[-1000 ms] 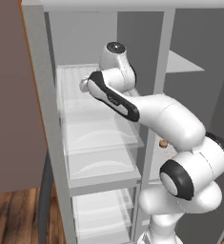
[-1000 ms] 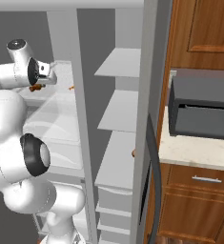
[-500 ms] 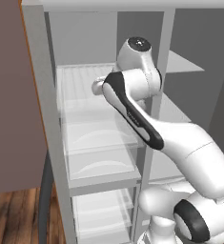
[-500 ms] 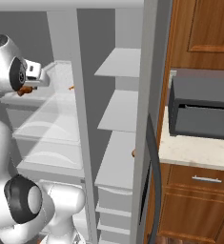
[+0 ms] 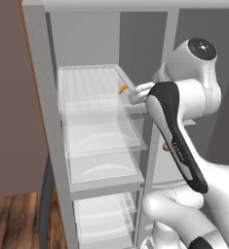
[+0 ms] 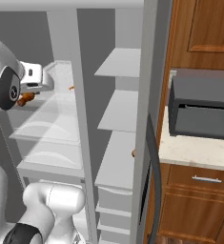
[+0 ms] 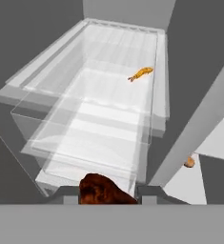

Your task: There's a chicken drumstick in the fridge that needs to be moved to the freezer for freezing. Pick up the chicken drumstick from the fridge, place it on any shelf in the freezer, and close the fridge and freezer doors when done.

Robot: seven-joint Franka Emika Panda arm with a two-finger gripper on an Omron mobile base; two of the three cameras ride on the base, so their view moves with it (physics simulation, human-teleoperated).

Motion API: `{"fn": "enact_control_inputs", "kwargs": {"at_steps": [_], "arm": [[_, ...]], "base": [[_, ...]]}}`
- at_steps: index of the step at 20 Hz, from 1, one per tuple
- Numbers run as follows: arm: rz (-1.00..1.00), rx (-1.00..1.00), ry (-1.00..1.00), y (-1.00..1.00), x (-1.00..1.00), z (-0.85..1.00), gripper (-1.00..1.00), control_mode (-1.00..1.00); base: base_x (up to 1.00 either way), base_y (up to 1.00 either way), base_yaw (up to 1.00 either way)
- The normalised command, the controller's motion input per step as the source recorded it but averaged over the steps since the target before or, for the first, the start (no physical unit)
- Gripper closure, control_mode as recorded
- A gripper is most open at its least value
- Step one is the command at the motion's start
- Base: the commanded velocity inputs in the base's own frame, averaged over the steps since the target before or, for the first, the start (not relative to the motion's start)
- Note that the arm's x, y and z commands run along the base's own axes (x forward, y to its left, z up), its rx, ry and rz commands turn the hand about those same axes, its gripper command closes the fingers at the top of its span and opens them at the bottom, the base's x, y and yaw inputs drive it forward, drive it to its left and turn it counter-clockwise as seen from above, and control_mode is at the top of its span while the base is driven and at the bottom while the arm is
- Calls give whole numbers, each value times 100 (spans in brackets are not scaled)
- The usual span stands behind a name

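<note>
The chicken drumstick point(image 7: 104, 190) is a dark brown lump held between my gripper's point(image 7: 106, 194) fingertips at the bottom of the hand view. From the right base view the chicken drumstick point(image 6: 25, 98) hangs under my gripper point(image 6: 28, 94), in front of the upper glass shelf point(image 6: 61, 102) of the left compartment. My white hand point(image 5: 138, 92) sits beside the divider post, level with that glass shelf point(image 5: 94, 87). The right compartment has plain grey shelves point(image 6: 120, 64). Both doors stand open.
A small orange item point(image 7: 141, 74) lies far back on the upper glass shelf. A small brown piece point(image 7: 189, 162) rests on a grey shelf right of the divider point(image 6: 80, 119). The open left door point(image 5: 9, 97) and right door edge point(image 6: 149, 95) flank me. A dark oven point(image 6: 201, 107) stands on the counter.
My arm's upper links have swung down and to the right. The hand, still shut on the drumstick, has drifted right toward the divider post.
</note>
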Motion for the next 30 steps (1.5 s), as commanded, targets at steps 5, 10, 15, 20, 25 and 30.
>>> {"fn": "enact_control_inputs", "kwargs": {"at_steps": [5,10,15,20,25,30], "arm": [[0,-3,-8,-73,-70,54,100,-100],[0,0,-2,-88,-6,54,100,-100],[-5,1,-1,-66,2,37,100,-100],[-4,0,-23,-35,18,11,100,-100],[0,5,-24,-27,50,0,100,-100],[0,10,-14,-29,73,-10,100,-100]], "base": [[0,0,0],[0,0,0],[0,0,0],[0,0,0],[0,0,0],[0,0,0]]}}
